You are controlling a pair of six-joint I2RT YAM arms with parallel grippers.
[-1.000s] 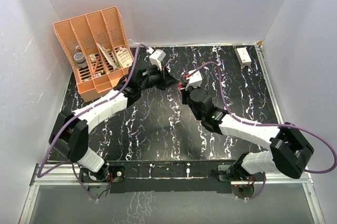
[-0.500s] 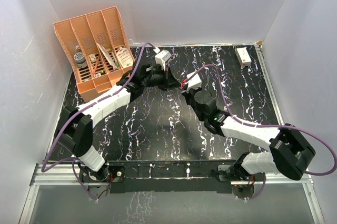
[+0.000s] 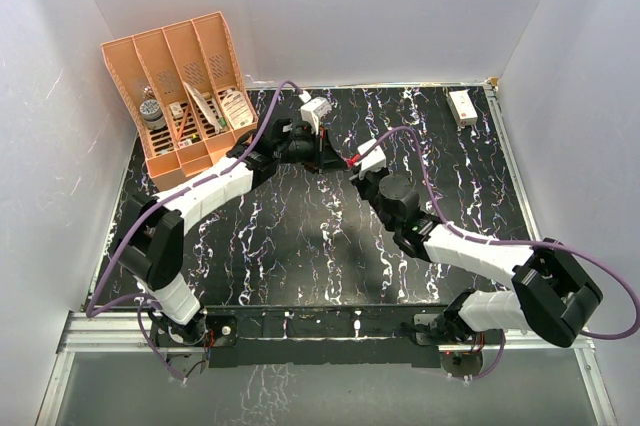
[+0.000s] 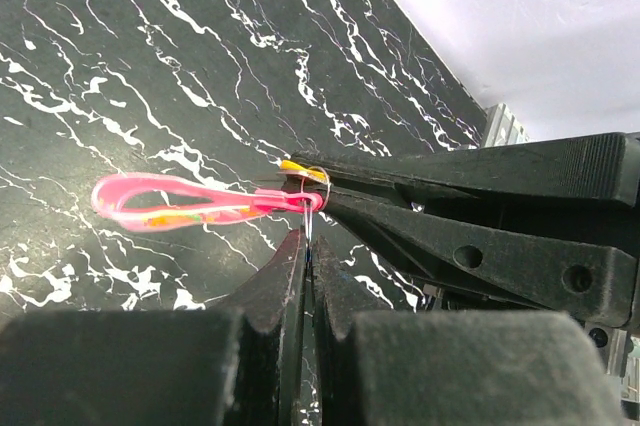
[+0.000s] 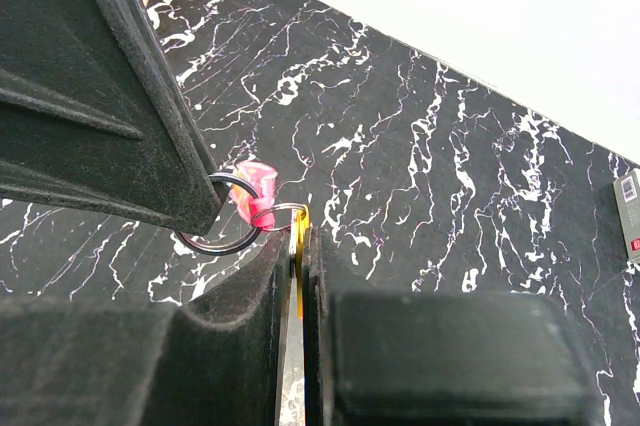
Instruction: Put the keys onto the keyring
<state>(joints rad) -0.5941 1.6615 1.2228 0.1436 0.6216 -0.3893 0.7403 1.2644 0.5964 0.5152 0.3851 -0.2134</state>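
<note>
The keyring's pink strap [image 4: 170,202] hangs free to the left in the left wrist view, above the table. My left gripper [image 4: 308,236] is shut on the edge of the thin dark ring [image 4: 309,218]. My right gripper [image 5: 299,234] is shut on the small yellow key [image 5: 299,251], with the key's head at a small metal loop beside the dark ring [image 5: 216,248] and the strap [image 5: 253,184]. In the left wrist view the key [image 4: 293,164] shows at the right gripper's tips. In the top view both grippers meet at the strap [image 3: 350,160], left gripper [image 3: 330,154], right gripper [image 3: 356,166].
An orange slotted desk organiser [image 3: 185,96] with small items stands at the back left. A small white box [image 3: 462,106] lies at the back right. The black marbled table [image 3: 300,236] has white walls on three sides.
My left gripper has moved right with the keyring, and my right gripper has moved only a little. The two grippers are now tip to tip.
</note>
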